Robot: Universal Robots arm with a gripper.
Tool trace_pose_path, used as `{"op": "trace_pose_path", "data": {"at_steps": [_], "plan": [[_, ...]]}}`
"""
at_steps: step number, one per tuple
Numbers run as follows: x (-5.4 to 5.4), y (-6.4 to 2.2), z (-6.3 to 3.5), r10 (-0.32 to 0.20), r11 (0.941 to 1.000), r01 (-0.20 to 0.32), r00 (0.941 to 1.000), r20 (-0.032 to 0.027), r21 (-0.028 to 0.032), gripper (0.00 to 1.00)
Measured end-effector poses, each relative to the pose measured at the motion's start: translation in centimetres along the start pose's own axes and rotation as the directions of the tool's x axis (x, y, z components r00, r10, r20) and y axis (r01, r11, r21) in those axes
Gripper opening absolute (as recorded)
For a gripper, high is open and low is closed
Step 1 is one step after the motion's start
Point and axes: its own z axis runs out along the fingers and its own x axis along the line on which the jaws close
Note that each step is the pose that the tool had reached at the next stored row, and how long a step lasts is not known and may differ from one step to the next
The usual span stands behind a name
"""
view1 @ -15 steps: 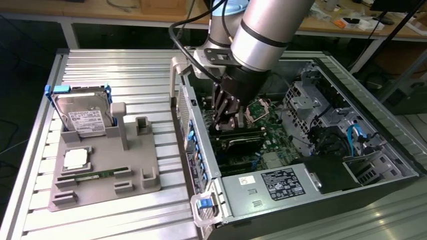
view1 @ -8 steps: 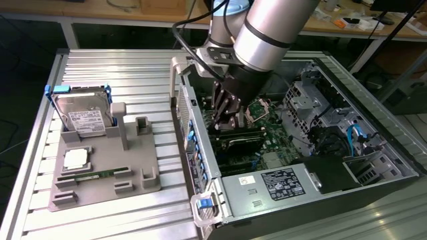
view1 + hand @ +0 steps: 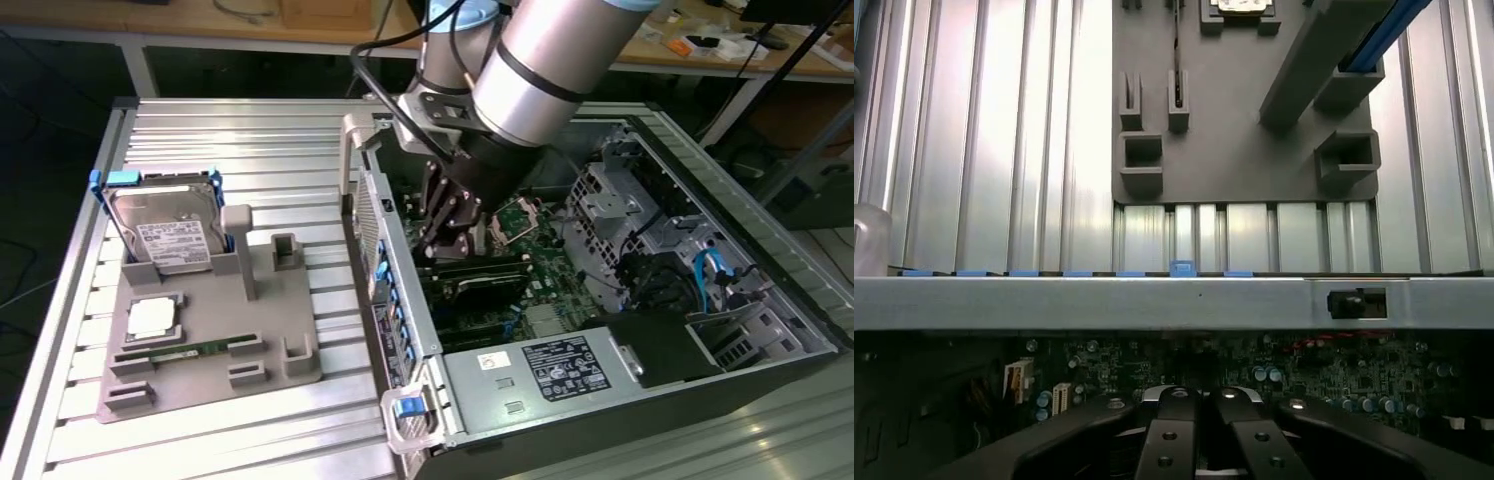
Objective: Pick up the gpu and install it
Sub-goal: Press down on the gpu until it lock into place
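Gripper (image 3: 1199, 440): your fingers are closed together over the motherboard (image 3: 1334, 375) inside the computer case (image 3: 747, 210); they do not hold the gpu (image 3: 470, 272).

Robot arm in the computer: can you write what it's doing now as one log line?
gripper: shut, down inside computer case | over motherboard | gpu: not clearly seen | hard drive in gray holder

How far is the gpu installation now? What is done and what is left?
Done: no gpu stands on the grey holder, which holds the drive and memory stick. In hand: the gripper, jaws shut, is inside the case, right above a dark card, likely the gpu. Left: I cannot tell if it is seated.
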Motion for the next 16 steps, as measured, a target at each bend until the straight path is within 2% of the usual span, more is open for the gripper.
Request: {"op": "trace_pose_path", "data": {"at_steps": [5, 10, 13, 16], "plan": [[0.08, -0.08, 0.11, 0.003, 0.9993, -0.003, 1.0, 0.0084, -0.0374, 0.11], [0.7, -0.33, 0.36, 0.003, 0.9979, -0.003, 0.9999, 0.011, -0.0642, 0.11], [0.93, -0.49, 0.51, 0.004, 0.9964, -0.003, 0.9999, 0.0138, -0.0846, 0.11], [0.94, -0.54, 0.48, 0.004, 0.9957, -0.003, 0.9999, 0.0136, -0.0922, 0.11]]}}
